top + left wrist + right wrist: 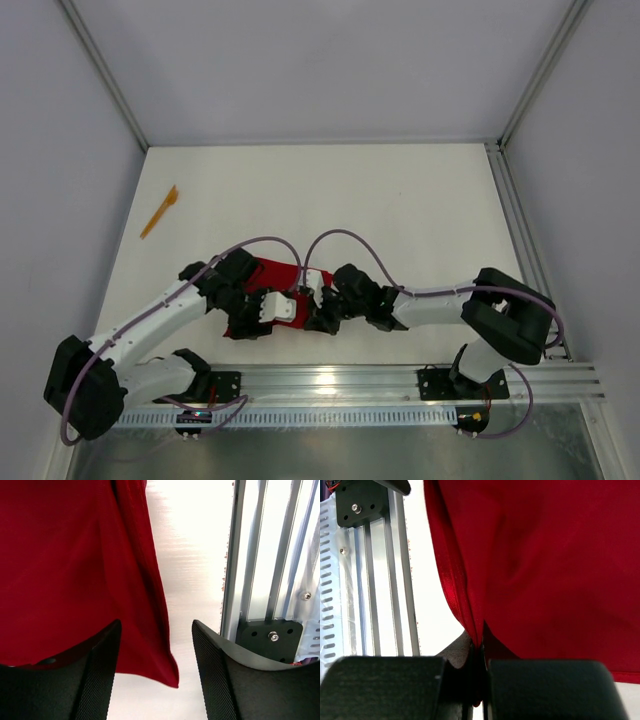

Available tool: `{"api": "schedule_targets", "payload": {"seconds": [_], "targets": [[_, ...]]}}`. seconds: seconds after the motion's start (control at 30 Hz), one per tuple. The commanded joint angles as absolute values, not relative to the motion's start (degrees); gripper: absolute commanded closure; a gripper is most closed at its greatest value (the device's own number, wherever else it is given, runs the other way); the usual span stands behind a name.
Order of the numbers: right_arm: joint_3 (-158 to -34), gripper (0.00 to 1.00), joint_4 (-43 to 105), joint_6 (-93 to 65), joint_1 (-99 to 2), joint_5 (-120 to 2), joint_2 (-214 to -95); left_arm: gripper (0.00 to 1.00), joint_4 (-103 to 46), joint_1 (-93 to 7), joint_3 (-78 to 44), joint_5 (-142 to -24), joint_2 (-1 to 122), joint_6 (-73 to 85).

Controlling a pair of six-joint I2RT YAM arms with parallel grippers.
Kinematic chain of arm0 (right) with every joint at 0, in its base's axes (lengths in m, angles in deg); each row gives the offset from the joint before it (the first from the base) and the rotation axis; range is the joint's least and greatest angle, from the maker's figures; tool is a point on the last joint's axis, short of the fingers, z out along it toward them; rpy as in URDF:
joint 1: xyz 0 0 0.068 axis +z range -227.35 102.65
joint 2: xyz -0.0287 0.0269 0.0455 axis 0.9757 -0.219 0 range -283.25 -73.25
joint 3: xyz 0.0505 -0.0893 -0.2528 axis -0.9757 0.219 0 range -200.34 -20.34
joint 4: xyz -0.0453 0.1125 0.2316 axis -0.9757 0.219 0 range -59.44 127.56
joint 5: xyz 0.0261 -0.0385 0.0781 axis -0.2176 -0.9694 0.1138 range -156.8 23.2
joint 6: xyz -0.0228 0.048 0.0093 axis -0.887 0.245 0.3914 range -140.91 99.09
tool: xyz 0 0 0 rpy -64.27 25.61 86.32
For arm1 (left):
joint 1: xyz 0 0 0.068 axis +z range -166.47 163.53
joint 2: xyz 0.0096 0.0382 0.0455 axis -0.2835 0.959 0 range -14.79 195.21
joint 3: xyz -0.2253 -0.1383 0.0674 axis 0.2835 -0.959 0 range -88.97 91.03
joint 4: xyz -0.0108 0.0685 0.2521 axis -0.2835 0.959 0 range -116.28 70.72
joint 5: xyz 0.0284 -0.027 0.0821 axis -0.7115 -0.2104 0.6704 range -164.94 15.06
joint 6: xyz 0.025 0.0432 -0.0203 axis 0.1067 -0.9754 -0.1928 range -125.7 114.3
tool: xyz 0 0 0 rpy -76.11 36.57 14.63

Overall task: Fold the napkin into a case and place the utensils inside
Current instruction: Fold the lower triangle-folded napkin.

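The red napkin (272, 275) lies bunched near the table's front edge, between my two grippers. My left gripper (270, 310) is open, its jaws apart over the napkin's loose lower corner (167, 672) without pinching it. The cloth (75, 560) fills the left of the left wrist view. My right gripper (314, 300) is shut on a gathered fold of the napkin (545, 555), and the fold runs down into the closed jaws (481, 650). One orange utensil (160, 211) lies far off at the table's left side.
An aluminium rail (400, 380) runs along the near edge, close beside both grippers; it also shows in the left wrist view (250, 555) and the right wrist view (370, 580). Grey walls (60, 150) close in the table.
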State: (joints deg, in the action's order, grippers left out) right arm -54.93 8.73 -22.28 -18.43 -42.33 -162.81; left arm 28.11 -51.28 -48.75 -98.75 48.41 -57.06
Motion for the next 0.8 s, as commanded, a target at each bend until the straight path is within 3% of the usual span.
{"api": "schedule_targets", "payload": {"seconds": [0.0,0.17,0.23,0.27,0.67,0.77], "targets": [[-56.6,0.97,9.1,-18.4,-20.0,-36.9,-163.0,0.38,29.7,-51.4,-46.5,-98.7,46.6,-57.1],[-57.1,0.97,10.6,-18.8,-21.2,-35.5,-163.7,0.36,30.2,-51.2,-47.9,-98.7,46.1,-58.2],[-56.7,0.97,10.3,-18.4,-21.7,-35.0,-164.4,0.22,30.2,-51.2,-49.0,-98.9,45.9,-57.6],[-57.0,0.97,10.5,-18.4,-21.9,-34.7,-164.6,0.1,29.2,-51.2,-49.9,-98.4,45.9,-56.8],[-58.7,0.97,11.8,-17.3,-22.5,-33.5,-165.4,0.11,16.0,-51.5,-58.0,-92.1,43.7,-49.2],[-58.2,0.97,12.0,-17.5,-22.7,-33.2,-165.3,0.19,15.0,-51.4,-58.7,-88.7,43.2,-47.7]]}}
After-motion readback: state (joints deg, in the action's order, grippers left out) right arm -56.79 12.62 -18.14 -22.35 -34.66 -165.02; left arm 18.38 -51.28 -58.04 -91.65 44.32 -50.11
